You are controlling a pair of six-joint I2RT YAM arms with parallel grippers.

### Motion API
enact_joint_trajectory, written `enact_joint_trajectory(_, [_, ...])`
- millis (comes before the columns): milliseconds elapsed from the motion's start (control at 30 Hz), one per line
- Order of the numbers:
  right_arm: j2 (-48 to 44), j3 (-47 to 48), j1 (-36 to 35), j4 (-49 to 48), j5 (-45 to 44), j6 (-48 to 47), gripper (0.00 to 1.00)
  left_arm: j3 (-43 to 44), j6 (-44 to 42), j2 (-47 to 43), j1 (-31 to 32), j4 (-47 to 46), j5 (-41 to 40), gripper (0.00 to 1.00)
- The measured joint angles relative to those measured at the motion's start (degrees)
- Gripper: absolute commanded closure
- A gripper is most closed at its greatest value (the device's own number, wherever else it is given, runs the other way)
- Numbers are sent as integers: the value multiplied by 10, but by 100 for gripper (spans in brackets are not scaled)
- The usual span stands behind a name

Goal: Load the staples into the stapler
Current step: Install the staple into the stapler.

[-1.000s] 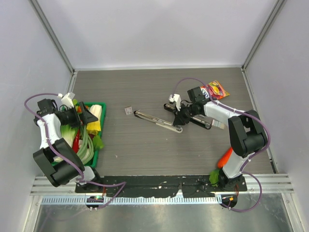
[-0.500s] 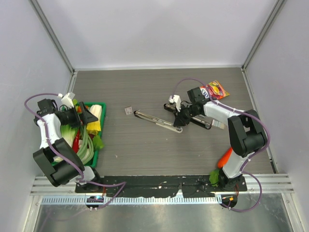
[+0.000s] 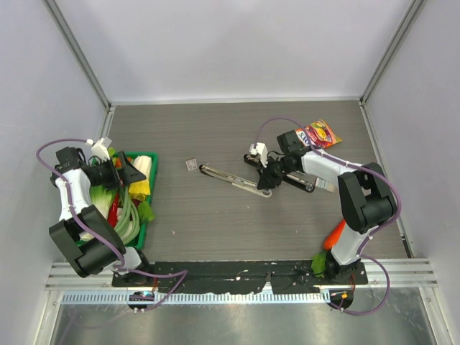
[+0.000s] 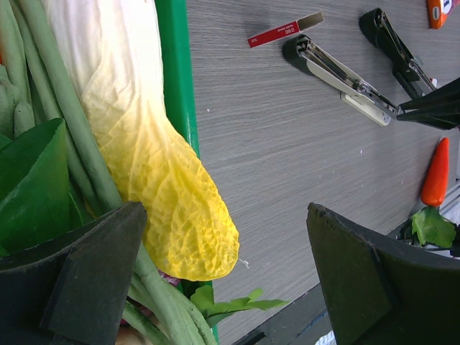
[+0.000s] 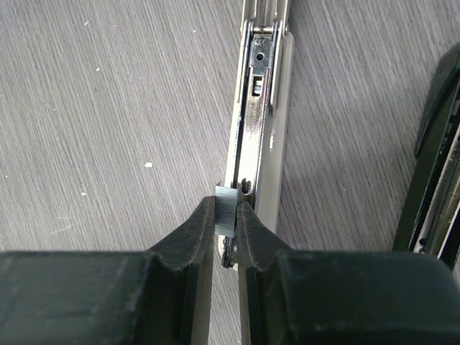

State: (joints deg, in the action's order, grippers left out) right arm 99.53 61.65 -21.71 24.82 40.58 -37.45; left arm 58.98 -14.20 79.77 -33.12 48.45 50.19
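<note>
Right claw (image 5: 228, 228) pinched on staple strip (image 5: 227, 204), lined up over open stapler (image 5: 260, 129) channel, presumably to seat it. Left claw (image 4: 226, 237) wide, idle.

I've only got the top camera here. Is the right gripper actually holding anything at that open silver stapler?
Observer: Yes. The right wrist view shows the right gripper shut on a small grey ribbed strip, apparently staples, at the loading channel of the silver stapler.
Operator: And that little square near the stapler's hinge end?
Observer: The left wrist view shows its side with a red label, so it's the staple box, lying apart from the stapler.
Operator: And the left gripper?
Observer: Open, fingers wide apart over a yellow cabbage leaf in the green tray.
</note>
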Motion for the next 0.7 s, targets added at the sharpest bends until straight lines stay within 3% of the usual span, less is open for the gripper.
enact_joint_trajectory(700, [14,21,-2,10,11,0,92,0,0,2,0,0,0,0])
